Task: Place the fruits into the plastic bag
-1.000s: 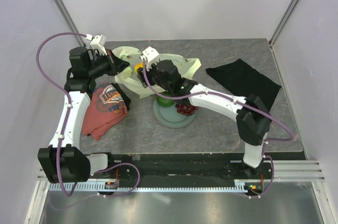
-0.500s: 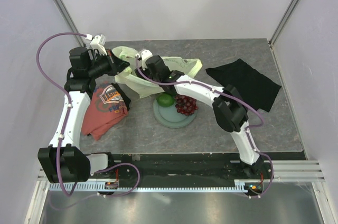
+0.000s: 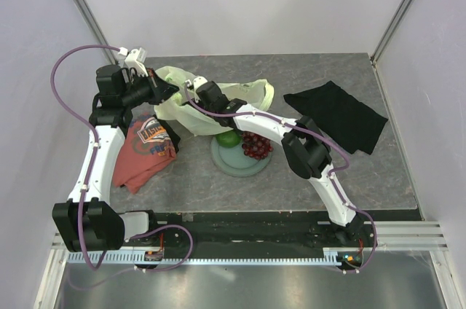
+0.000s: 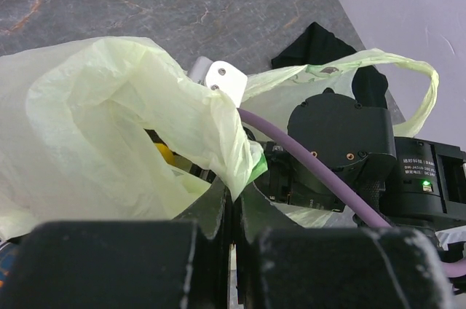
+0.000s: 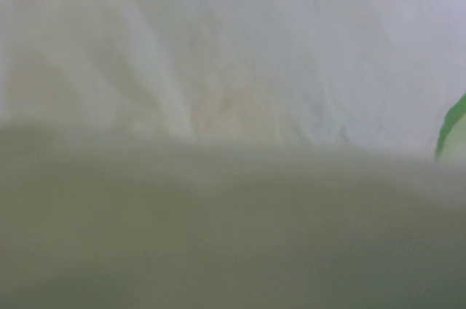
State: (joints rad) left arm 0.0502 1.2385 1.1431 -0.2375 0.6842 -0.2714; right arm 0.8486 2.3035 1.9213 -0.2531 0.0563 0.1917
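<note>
You are pinching the plastic bag's (image 4: 109, 105) rim with the left gripper (image 4: 234, 194) in the top view's upper left, while your right gripper (image 3: 189, 93) is sitting inside the bag beside a yellow fruit (image 4: 165, 154), its jaws hidden so I cannot tell their state, and the green fruit (image 3: 229, 138) and grape bunch (image 3: 255, 144) are lying on the central plate (image 3: 240, 167).

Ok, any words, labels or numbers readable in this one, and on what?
Printed design on the red T-shirt: has lettering, but it is too small to read.
Small label on the right arm's black motor housing: fine print, blurred and unreadable.
The plastic bag: no text visible.
</note>
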